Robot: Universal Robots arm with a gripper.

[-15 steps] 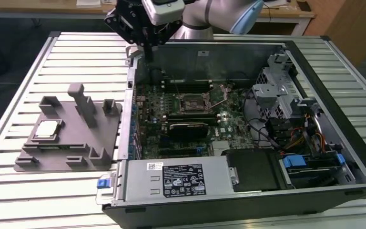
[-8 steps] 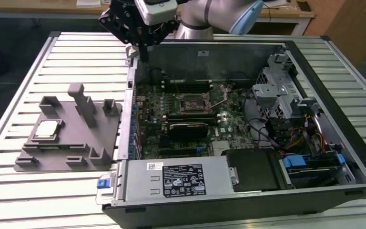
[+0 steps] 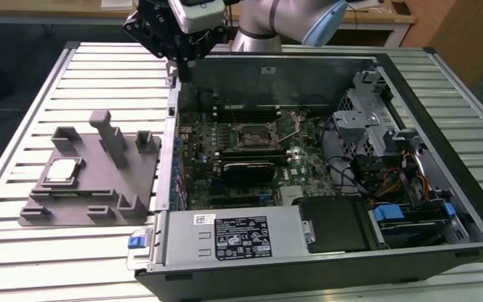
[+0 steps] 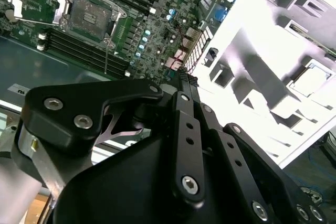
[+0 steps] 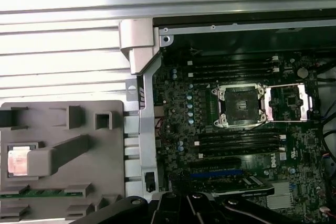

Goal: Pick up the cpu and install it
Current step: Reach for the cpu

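Looking at a slatted table [image 3: 23, 264] with an open tower case [image 3: 275, 78] lying flat on it and a grey fixture [image 3: 99, 211] just beside that, on the exterior view's left. Hovering over the case's far corner with the gripper [image 3: 180, 66] pinched shut and carrying nothing. Got the socket [image 3: 256, 133] uncovered mid-board, latch frame flipped open. Spotting the cpu [image 3: 63, 171] well apart from the gripper, flat in a fixture pocket, metal side up. Seems like the reach-for-it stage, so probably best to spread wide before descending, come straight down square to the chip's edges, and steer clear of the fixture's tall posts.
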